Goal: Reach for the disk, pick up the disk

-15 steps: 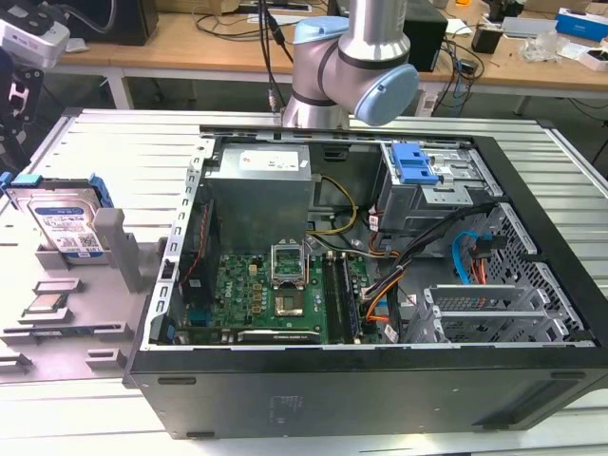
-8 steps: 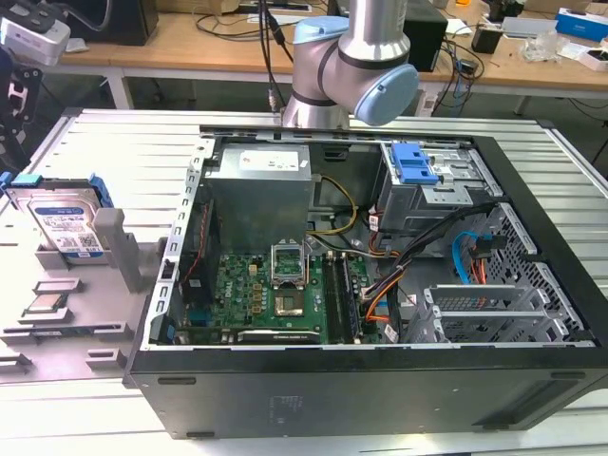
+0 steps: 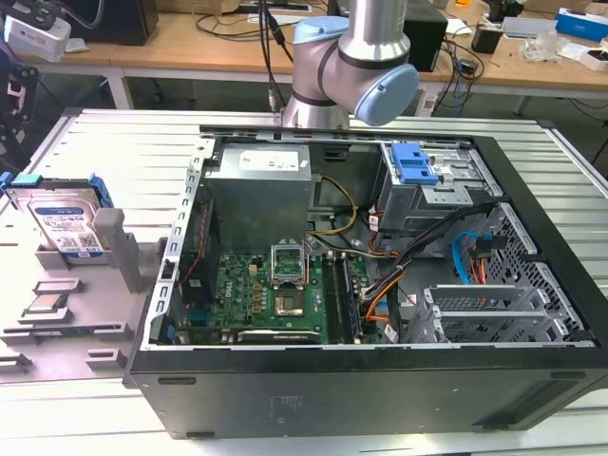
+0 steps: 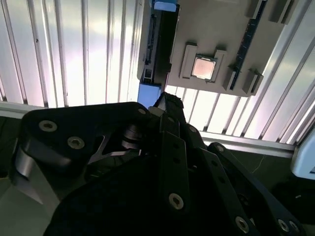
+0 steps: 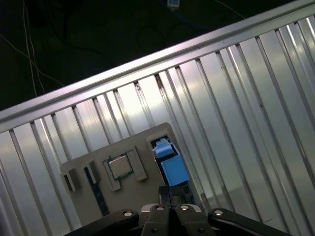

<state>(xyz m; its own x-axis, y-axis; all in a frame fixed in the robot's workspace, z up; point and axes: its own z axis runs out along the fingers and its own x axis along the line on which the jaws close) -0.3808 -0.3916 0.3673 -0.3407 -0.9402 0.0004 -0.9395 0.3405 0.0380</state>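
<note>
As I watched from my station, the gripper hung clenched on nothing above the ribbed desk, not touching the disk. That disk stood on edge, leaning back in a grey holder by the desk's edge at the exterior view's left, beside the open computer case, its blue carrier end nearest the gripper in both wrist views. A square chip lay flat in the same holder.

A ribbed metal table is seen, and bright light is reflected along its grooves. Behind it a wooden workbench is placed, on which cables are laid. In the first wrist view a dark floor is shown beyond the table edge.
</note>
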